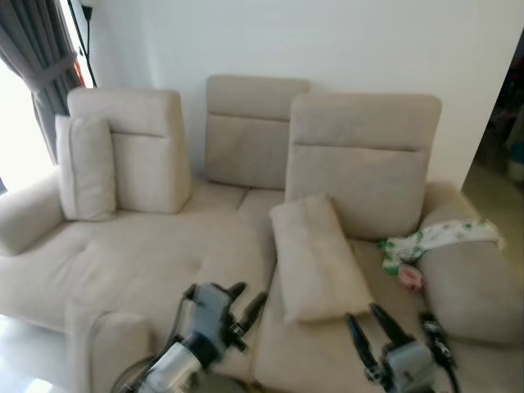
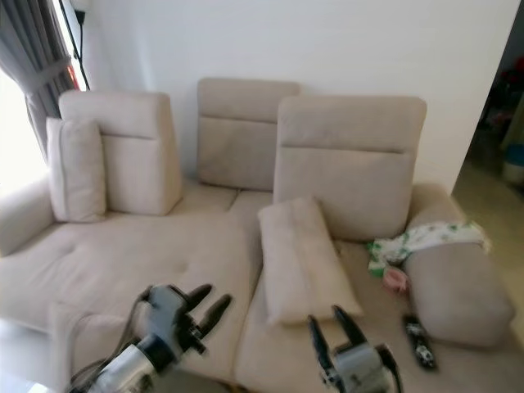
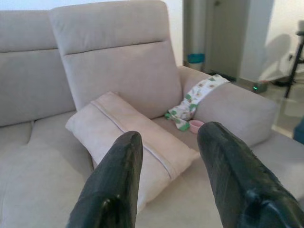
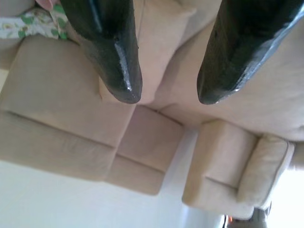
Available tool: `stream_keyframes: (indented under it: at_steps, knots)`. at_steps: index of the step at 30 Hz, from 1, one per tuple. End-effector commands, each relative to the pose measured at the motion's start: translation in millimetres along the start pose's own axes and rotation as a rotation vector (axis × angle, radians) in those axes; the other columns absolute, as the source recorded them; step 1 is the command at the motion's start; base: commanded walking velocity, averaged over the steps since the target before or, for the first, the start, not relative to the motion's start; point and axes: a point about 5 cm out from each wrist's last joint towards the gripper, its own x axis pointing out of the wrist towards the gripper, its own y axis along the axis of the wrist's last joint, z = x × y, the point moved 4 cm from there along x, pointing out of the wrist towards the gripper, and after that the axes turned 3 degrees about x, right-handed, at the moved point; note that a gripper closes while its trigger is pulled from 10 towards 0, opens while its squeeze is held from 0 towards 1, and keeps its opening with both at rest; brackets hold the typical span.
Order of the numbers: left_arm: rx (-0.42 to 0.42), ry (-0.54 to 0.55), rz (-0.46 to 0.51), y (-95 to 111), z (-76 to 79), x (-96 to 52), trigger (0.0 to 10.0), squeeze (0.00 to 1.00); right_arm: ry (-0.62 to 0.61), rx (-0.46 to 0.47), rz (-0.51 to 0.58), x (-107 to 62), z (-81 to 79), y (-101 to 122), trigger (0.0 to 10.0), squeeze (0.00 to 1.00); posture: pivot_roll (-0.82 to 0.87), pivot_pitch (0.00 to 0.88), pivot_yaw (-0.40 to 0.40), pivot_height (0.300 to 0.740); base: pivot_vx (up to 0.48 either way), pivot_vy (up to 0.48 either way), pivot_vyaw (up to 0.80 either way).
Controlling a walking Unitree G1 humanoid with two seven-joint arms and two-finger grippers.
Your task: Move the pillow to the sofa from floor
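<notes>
Pillow (image 1: 315, 258) lies lengthwise front-to-back on the sofa (image 1: 164, 262), far end against the backrest, while my left pincer (image 1: 248, 301) and right pincer (image 1: 368, 324) hover empty, fingers apart.

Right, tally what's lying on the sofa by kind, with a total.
Beige pillows: 2, one on the seat, one upright at the left arm
Green-patterned cloth: 1
Small pink item: 1
Dark remote-like item: 1
Total: 5

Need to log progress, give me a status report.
Left gripper open, empty. Right gripper open, empty. Beige fabric pillow lying on beige sofa seat. Nothing in the way.
</notes>
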Motion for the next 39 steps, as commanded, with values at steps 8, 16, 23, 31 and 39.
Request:
stream_keyframes:
  at_steps: [8, 16, 23, 31, 39]
  knots:
    - [0.012, 0.018, -0.005, 0.3, -7.1, -1.1, 10.0, 0.00, 0.009, -0.008, 0.011, 2.1, -2.6, 2.3, 10.0, 0.00, 0.09, 0.000, 0.029, 0.740, 0.000, 0.429, 0.00]
    - [0.013, 0.017, -0.004, 0.2, -6.8, -1.0, 10.0, 0.00, 0.011, -0.009, 0.014, 2.4, -2.9, 3.3, 10.0, 0.00, 0.09, 0.000, 0.027, 0.740, 0.000, 0.384, 0.00]
    - [0.014, 0.015, -0.006, -0.1, -6.9, -1.7, 10.0, 0.00, 0.013, -0.012, 0.017, 3.5, -3.6, 4.3, 10.0, 0.00, 0.09, 0.000, 0.028, 0.740, 0.000, 0.363, 0.00]
    - [0.014, 0.016, -0.005, -0.1, -6.6, -1.8, 10.0, 0.00, 0.015, -0.011, 0.018, 3.9, -4.0, 4.9, 10.0, 0.00, 0.09, 0.000, 0.027, 0.740, 0.000, 0.347, 0.00]
    - [0.017, 0.015, -0.007, -0.2, -5.8, -2.2, 10.0, 0.00, 0.016, -0.011, 0.019, 4.2, -4.3, 5.2, 10.0, 0.00, 0.10, 0.000, 0.027, 0.740, 0.000, 0.326, 0.00]
